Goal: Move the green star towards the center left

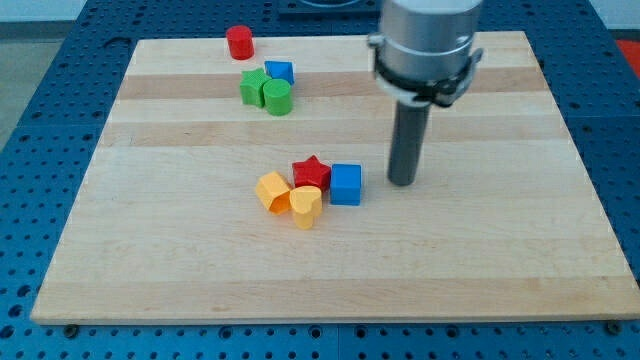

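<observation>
The green star (253, 86) sits near the view's top, left of centre, touching a green cylinder (277, 97) on its right and a small blue block (280, 72) just above that. My tip (402, 182) rests on the board right of centre, far from the green star, to its lower right. It stands a short way right of a blue cube (346, 184).
A red cylinder (239, 42) stands near the top edge, above the green star. A red star (311, 172), an orange block (272, 190) and a yellow heart-like block (306, 206) cluster with the blue cube mid-board. The wooden board (150, 260) lies on a blue perforated table.
</observation>
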